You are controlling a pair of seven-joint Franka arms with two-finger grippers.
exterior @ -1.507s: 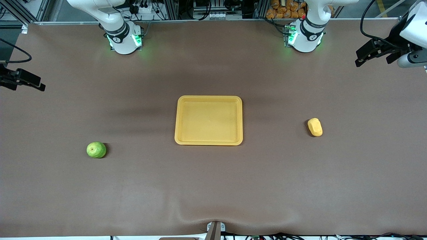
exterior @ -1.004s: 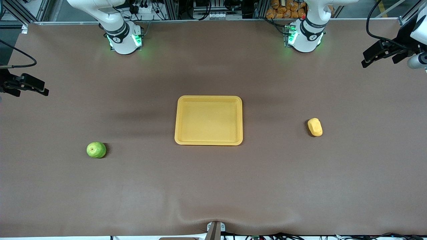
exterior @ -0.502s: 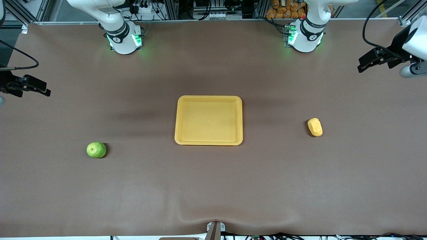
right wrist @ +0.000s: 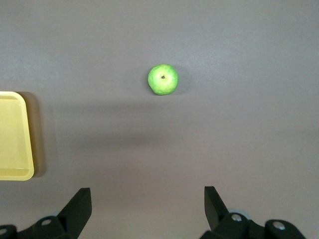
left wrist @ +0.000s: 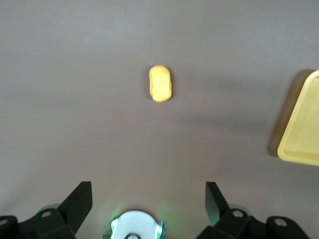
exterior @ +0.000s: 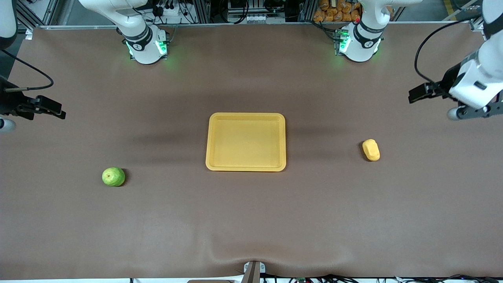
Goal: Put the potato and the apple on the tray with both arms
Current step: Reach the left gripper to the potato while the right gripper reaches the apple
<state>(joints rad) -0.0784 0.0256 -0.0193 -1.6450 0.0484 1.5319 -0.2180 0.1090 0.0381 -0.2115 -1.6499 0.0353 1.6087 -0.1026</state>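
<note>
The yellow tray (exterior: 245, 115) lies at the table's middle and holds nothing. The yellow-orange potato (exterior: 371, 149) lies on the table toward the left arm's end. The green apple (exterior: 113, 177) lies toward the right arm's end, nearer the front camera than the tray. My left gripper (exterior: 413, 96) hangs open and empty over the table's end, apart from the potato (left wrist: 160, 83). My right gripper (exterior: 59, 113) hangs open and empty over the other end, apart from the apple (right wrist: 162, 79). Both wrist views show open fingers (left wrist: 80, 201) (right wrist: 79, 203) and a tray corner (left wrist: 299, 132) (right wrist: 12, 134).
The two arm bases (exterior: 146, 46) (exterior: 358, 44) stand at the table's back edge with green lights. The left base also shows in the left wrist view (left wrist: 133, 226). A small bracket (exterior: 253, 271) sits at the table's front edge. The brown mat is slightly wrinkled there.
My left gripper has swung lower and inward over its end of the table, toward the potato. My right gripper has crept inward a little. Potato, apple and tray have not moved.
</note>
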